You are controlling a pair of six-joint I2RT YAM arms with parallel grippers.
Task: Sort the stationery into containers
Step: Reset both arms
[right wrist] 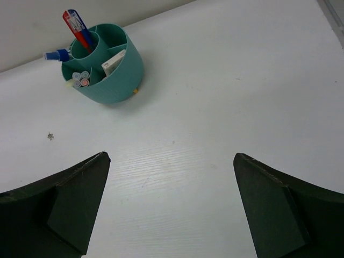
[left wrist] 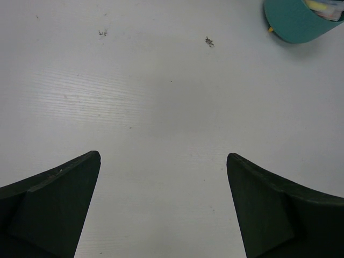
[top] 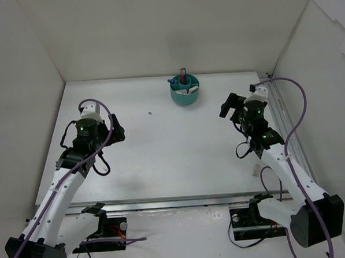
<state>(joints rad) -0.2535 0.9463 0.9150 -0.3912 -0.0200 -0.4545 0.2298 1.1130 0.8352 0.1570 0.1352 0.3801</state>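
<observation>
Tabletop [top: 162, 158] holds teal cup [right wrist: 115, 78], pens [right wrist: 79, 28] standing upright.

- a robot lab test cell.
- plain white panel walls [top: 156, 31] stand behind and on both sides of the teal cup [top: 185, 97], boxing in a white surface [top: 174, 158].
- a left arm [top: 61, 194] and a right arm [top: 289, 168], purple-cabled, are bolted down well apart from the cup.

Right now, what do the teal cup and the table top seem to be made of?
The teal cup looks like moulded plastic with a satin finish: thin even walls, uniform colour. The table top is white, smooth and faintly glossy, perhaps laminate or painted board; fine parallel streaks show.
</observation>
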